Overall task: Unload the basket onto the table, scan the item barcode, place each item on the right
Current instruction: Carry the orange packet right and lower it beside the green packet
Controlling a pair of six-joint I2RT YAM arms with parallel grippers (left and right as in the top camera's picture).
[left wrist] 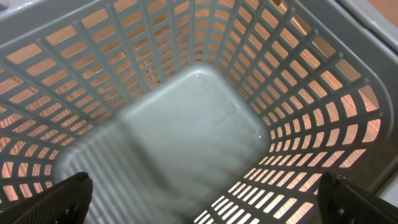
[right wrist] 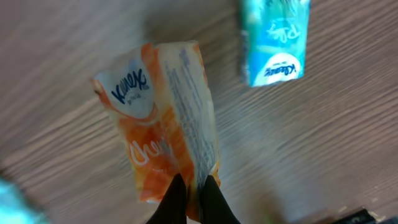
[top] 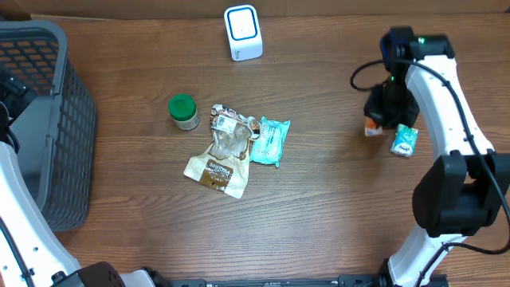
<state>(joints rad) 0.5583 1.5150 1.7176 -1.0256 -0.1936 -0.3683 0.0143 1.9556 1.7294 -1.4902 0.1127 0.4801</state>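
An orange Kleenex tissue pack (right wrist: 158,118) hangs just above the wooden table, pinched at its lower edge by my right gripper (right wrist: 194,184), which is shut on it. From overhead the pack (top: 372,127) peeks out below the right gripper (top: 384,105) at the right side of the table. The white barcode scanner (top: 242,32) stands at the back centre, well to the left of that gripper. My left gripper (left wrist: 205,190) is wide open over the inside of the grey basket (left wrist: 186,130), with nothing between its fingers.
A teal tissue pack (top: 404,141) lies just right of the held pack. Mid-table sit a green-lidded jar (top: 183,112), a clear and brown pouch (top: 220,155) and another teal pack (top: 270,141). The grey basket (top: 48,127) fills the left edge.
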